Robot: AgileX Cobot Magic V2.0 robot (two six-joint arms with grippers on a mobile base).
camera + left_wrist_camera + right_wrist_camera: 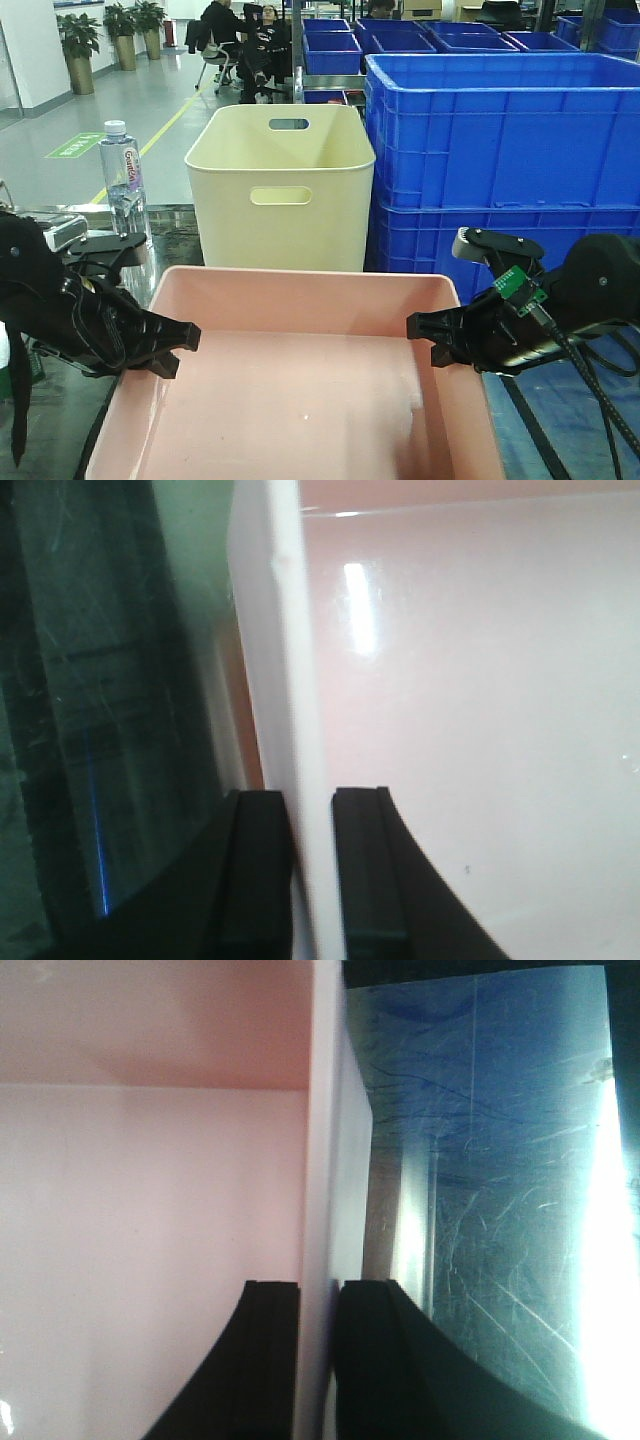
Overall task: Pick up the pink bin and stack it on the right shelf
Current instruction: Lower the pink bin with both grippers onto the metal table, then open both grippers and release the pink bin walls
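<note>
Front-facing view puts the pink bin (300, 400) low and centre, its near end running out of the bottom of the picture. Its far rim lies just before the cream bin (280, 185), which stands upright close behind; stacked blue crates (500, 160) rise behind and to the right. A water bottle (124, 178) stands to the left of the cream bin.

Both arms reach in from the sides at about the same height. The left gripper (178, 350) sits over the bin's left wall, and the right gripper (425, 338) over the right wall.

From the left wrist camera, the left gripper's (310, 870) two black fingers (365, 870) straddle the pale rim, one inside the tub, one outside, drawn narrow and touching it on both sides. The right wrist camera shows the same at the right gripper (318, 1350): fingers (270, 1355) pinching the rim, one on each side.

Beyond each outer wall lies the table top (490, 1210), a dark, scratched, glossy surface mirroring blue. Whether the bin rests on it or hangs just above cannot be told.
</note>
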